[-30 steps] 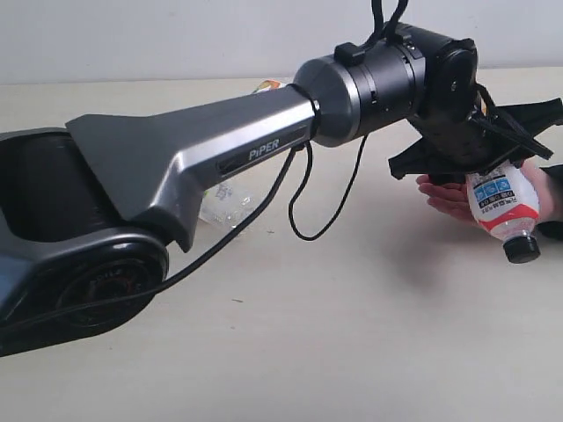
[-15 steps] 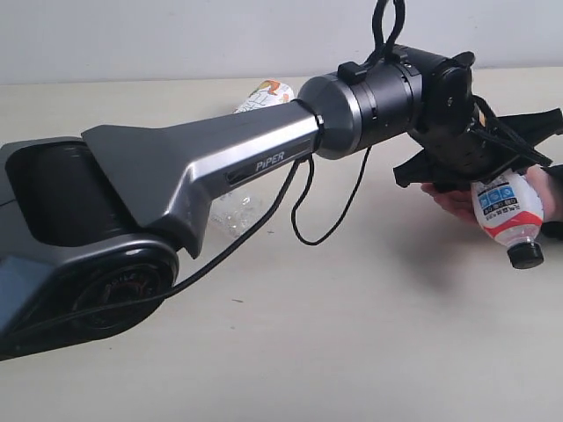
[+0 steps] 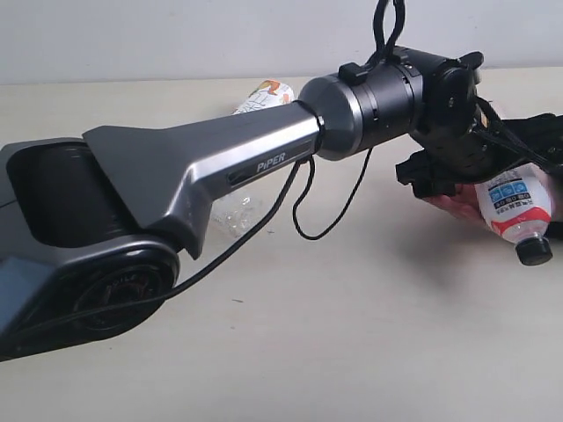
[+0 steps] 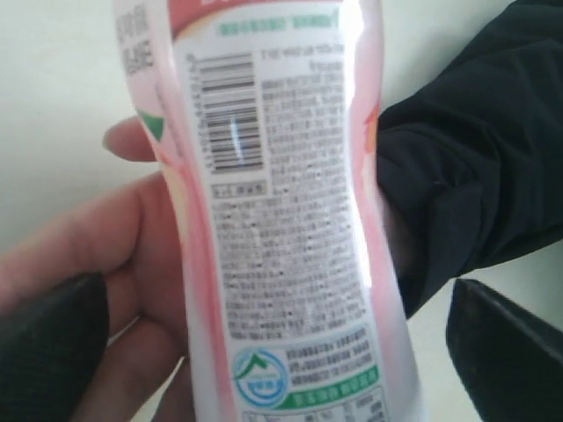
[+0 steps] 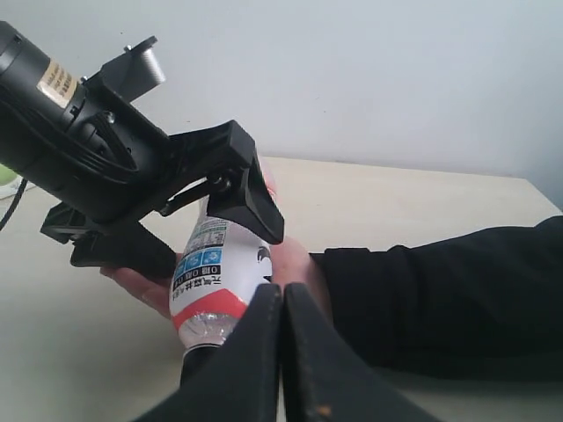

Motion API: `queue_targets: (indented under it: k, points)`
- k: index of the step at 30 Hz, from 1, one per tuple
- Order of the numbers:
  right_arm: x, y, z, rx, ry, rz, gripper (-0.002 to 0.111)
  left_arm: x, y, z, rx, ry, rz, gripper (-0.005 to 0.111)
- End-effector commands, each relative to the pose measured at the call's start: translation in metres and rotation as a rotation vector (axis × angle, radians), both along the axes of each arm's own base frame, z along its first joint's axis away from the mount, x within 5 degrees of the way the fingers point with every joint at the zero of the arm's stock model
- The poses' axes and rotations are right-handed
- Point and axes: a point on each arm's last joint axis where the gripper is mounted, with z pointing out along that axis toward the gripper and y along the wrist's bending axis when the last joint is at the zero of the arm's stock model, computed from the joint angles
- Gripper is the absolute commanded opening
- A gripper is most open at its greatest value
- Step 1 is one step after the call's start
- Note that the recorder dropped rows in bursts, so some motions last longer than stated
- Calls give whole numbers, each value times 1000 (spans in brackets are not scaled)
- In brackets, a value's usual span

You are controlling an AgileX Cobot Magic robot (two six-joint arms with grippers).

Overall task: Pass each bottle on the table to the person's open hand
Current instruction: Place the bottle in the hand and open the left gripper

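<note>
Where the pale beige tabletop (image 3: 352,334) fills the exterior view, the dark grey and silver left arm (image 3: 202,167), marked PiPER, stretches across it from the near left to the far right, with a thin black cable (image 3: 303,220) looping beneath it. At the arm's end the left jaws stand spread. The left wrist view shows one dark pad (image 4: 48,352) at each side of the frame, and the bottle runs between them clear of both.

A person's forearm in a black sleeve (image 5: 440,299) reaches in over the tabletop, its open hand (image 5: 299,272) palm up under those jaws. The red-label bottle (image 3: 515,200) lies tilted across that palm, cradled by the fingers (image 4: 132,255), with its black cap (image 3: 533,251) pointing down and outward past the hand. Its label covers most of the body in red, white and blue print. The short clear stretch near the neck does not show whether any drink is inside.

The right jaws are pressed together with nothing between them, seen close in the right wrist view just before the bottle.

Two more bottles lie on the tabletop, partly hidden by the left arm: one with an orange-and-white label (image 3: 264,92) behind it, and a clear-walled one (image 3: 230,211) under it, its contents unreadable.
</note>
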Motion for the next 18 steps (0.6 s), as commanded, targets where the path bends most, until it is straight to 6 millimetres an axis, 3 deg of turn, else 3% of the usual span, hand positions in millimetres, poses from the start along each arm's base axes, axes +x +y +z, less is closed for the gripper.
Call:
queue_targets:
  k: [1,10,18]
  points:
    - [0,0,-1,-2,-6,-2,1,4,6,12,9,-23,-29,105]
    - [0,0,-1,-2,-6,-2,1,14,30,46,81,-64,-131,105]
    - [0,0,-1,-2,-6,-2,1,15,61,101,86,-132,-359,104]
